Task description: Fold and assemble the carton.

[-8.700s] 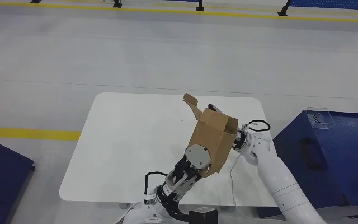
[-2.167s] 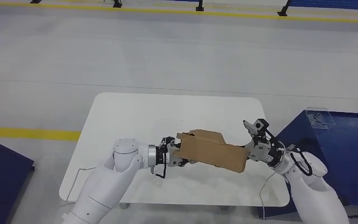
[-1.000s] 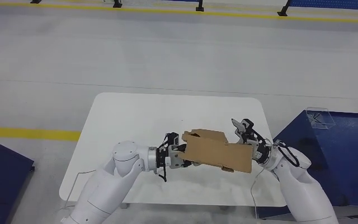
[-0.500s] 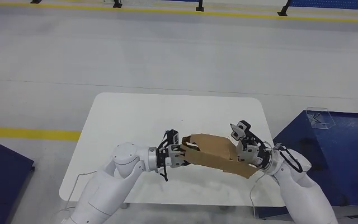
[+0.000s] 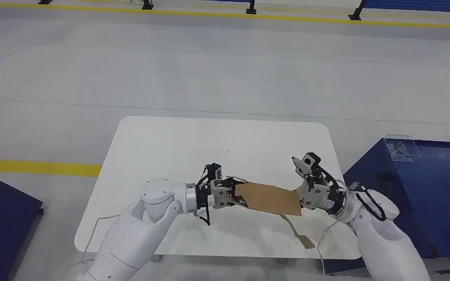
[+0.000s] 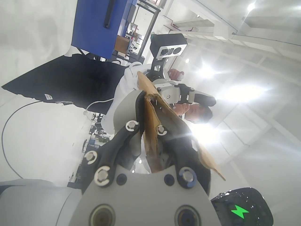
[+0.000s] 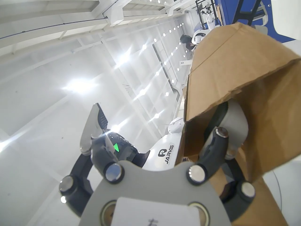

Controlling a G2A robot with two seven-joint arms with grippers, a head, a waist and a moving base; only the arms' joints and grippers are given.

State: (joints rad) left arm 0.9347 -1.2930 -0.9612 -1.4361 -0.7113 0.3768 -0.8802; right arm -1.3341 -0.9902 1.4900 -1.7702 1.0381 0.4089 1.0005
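Note:
A brown carton (image 5: 267, 199) hangs open and level above the white table (image 5: 162, 161), stretched between my two arms. My left gripper (image 5: 226, 194) is shut on the carton's end; in the left wrist view its fingers (image 6: 128, 129) pinch the doubled cardboard edge (image 6: 152, 118). At the other end, my right gripper (image 5: 306, 184) is open. One of its fingers (image 7: 94, 121) stands free in the air, while the other finger (image 7: 218, 132) sits inside the carton (image 7: 247, 76) under a wall. A loose flap (image 5: 301, 239) dangles toward the table's near edge.
A blue bin (image 5: 401, 190) stands close beside the table's right edge, with a clear plastic box (image 5: 402, 146) on its far corner. Grey floor with yellow lines surrounds the table. A thin cable (image 5: 322, 242) hangs off the near right corner.
The carton went from upright to lying level between the arms. Over the last second it rolled to turn one side wall up, still an open box shape, and sank lower, and one flap dropped down.

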